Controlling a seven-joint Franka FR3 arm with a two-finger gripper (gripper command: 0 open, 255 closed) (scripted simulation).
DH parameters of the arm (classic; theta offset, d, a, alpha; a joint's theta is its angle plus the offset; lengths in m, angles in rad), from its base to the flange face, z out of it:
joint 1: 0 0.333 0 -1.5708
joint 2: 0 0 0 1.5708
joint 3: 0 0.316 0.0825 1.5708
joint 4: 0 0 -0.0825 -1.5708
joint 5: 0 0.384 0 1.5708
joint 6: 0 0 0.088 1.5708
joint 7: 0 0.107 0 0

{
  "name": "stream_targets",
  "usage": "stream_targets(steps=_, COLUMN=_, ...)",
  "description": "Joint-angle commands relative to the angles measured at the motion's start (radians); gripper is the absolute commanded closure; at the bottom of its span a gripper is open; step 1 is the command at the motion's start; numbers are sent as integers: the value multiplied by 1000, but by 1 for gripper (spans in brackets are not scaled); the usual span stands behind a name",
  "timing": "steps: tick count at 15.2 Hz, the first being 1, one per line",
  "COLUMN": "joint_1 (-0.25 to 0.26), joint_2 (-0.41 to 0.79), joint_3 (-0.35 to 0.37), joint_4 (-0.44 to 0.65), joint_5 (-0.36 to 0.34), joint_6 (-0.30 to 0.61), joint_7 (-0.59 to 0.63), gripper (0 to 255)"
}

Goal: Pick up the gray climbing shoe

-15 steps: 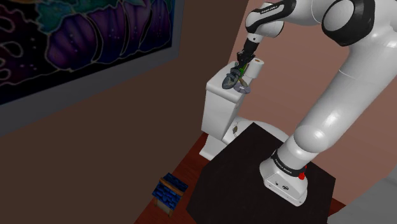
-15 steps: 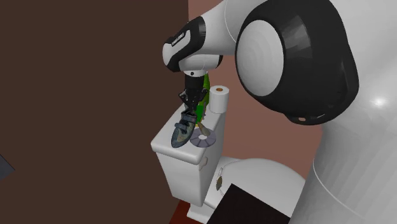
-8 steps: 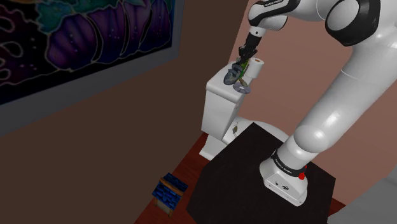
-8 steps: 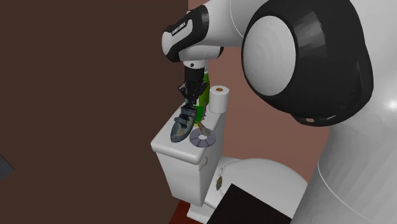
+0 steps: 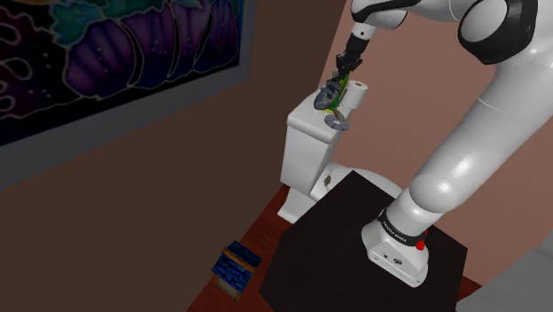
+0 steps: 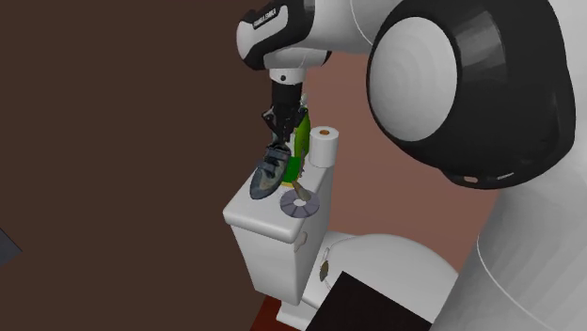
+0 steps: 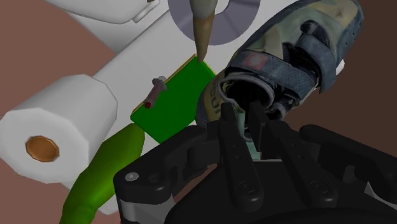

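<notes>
Grey-blue and tan climbing shoe [image 6: 268, 179], green bottle [image 7: 175, 102], white paper roll [image 7: 57, 133], silvery disc [image 6: 302, 207], black end effector [image 7: 245, 118]

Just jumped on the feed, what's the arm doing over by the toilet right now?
The claw is shut on the gray climbing shoe, gripping it near the ankle opening. The shoe hangs toe-down over the toilet tank lid. Whether the toe is clear of the lid is hard to tell. A green bottle, a toilet paper roll and a disc sit on the lid beside it.
</notes>
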Motion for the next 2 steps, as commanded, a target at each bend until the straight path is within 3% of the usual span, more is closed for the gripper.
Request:
stream_targets(steps=1, joint_1=-1, joint_2=-3, joint_3=-1, joint_4=14, joint_5=-1, joint_6=-16, joint_7=0, gripper=255)
stream_targets(steps=2, joint_1=-1, joint_2=-2, joint_3=-1, joint_4=14, joint_5=-1, joint_6=-16, joint_7=0, gripper=255)
